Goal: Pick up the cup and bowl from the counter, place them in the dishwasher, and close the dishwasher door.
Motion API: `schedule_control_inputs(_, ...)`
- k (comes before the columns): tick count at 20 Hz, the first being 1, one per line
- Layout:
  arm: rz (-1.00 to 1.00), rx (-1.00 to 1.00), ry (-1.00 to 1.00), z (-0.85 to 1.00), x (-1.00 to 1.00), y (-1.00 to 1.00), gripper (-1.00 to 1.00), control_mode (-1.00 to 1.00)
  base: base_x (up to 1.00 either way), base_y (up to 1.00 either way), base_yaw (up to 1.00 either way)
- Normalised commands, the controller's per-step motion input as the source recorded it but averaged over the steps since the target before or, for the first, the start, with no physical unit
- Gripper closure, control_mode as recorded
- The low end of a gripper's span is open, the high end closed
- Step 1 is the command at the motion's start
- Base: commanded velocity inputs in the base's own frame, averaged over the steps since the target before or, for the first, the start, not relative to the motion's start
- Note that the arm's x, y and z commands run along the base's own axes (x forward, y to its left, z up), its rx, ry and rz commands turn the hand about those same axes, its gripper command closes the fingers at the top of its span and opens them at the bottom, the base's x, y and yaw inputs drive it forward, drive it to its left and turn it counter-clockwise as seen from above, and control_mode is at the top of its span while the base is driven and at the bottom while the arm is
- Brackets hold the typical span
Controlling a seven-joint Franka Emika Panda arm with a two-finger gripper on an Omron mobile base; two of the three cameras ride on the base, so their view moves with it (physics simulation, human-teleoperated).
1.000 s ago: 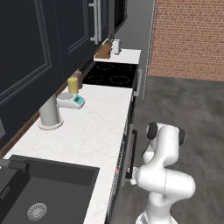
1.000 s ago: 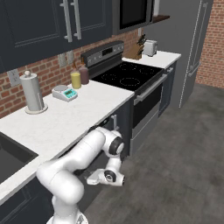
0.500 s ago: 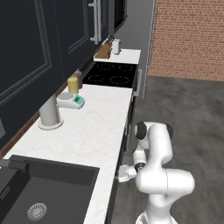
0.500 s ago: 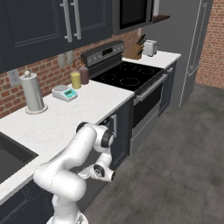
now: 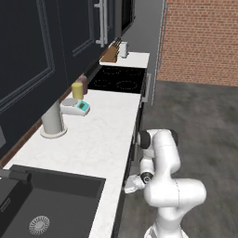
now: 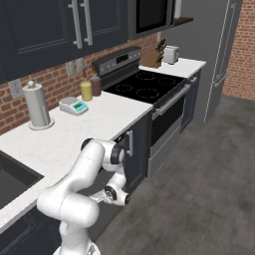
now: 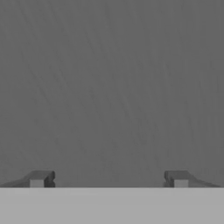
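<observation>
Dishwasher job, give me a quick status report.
Hand open, empty, low beside the counter, facing a plain grey surface. No cup or bowl on the visible counter. Nothing visibly in the way.

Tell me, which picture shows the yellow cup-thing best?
The right base view: the yellow cylinder stands unblocked on the counter by the brick wall. The left base view shows it smaller, behind the scale. The hand view faces a grey surface.
</observation>
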Motion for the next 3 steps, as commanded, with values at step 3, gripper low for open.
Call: schedule_control_inputs(3, 0.00, -0.14, 0.00, -0.11, 0.39, 1.00, -1.00, -1.00, 0.00, 0.00, 0.00)
